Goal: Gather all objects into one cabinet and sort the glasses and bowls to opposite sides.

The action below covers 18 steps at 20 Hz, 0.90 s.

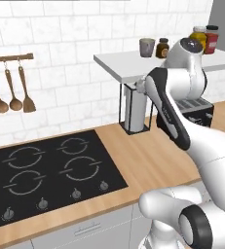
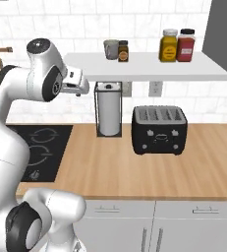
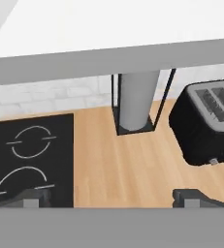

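A dull grey mug (image 1: 146, 47) (image 2: 111, 49) stands on the white tile-backed shelf (image 1: 133, 63) (image 2: 144, 69), near its left end. My gripper (image 1: 139, 88) (image 2: 80, 88) (image 3: 111, 198) hangs just below and beside that left end, apart from the mug. It is open, with its tips wide apart and only counter between them. In the hand view the shelf's front edge runs across the top. A grey slab of the cabinet (image 2: 220, 29) shows at the upper right edge of the base views. The red tumbler, the cream mug and the brown bowl are out of view.
A small dark jar (image 2: 123, 51), a yellow jar (image 2: 169, 45) and a red jar (image 2: 185, 45) share the shelf. Below stand a paper towel holder (image 2: 108, 108) (image 3: 137, 99) and a black toaster (image 2: 159, 129) (image 3: 208, 126). A cooktop (image 1: 46, 170) lies left; utensils (image 1: 9, 92) hang above.
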Tool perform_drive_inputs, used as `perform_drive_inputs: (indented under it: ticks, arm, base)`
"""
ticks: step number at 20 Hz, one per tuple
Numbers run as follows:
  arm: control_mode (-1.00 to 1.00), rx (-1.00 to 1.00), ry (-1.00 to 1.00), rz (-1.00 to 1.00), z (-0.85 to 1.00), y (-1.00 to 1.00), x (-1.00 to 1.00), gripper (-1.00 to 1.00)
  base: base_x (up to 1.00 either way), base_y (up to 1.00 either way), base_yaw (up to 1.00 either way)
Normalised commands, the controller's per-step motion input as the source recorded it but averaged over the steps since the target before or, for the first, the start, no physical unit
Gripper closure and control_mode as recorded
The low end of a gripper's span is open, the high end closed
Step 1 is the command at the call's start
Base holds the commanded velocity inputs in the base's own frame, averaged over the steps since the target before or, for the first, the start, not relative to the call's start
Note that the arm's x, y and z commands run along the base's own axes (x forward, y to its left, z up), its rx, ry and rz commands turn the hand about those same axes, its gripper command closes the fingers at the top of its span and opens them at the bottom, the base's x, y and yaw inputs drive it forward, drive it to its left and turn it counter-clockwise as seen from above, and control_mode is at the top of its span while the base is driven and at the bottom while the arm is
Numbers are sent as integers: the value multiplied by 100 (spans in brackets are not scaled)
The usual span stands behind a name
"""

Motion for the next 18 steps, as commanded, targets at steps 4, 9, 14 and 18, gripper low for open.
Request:
perform_drive_inputs:
  ticks: [4,9,14,18]
  arm:
    - [-100,0,-25,-9,84,0,64,-100]
    - [-100,0,-10,-13,53,-17,47,-100]
    - [-100,0,-6,-8,10,-3,8,-100]
    - [-100,0,-3,-6,10,0,26,-100]
  base:
    - [0,0,0]
    - [0,0,0]
    - [0,0,0]
    - [0,0,0]
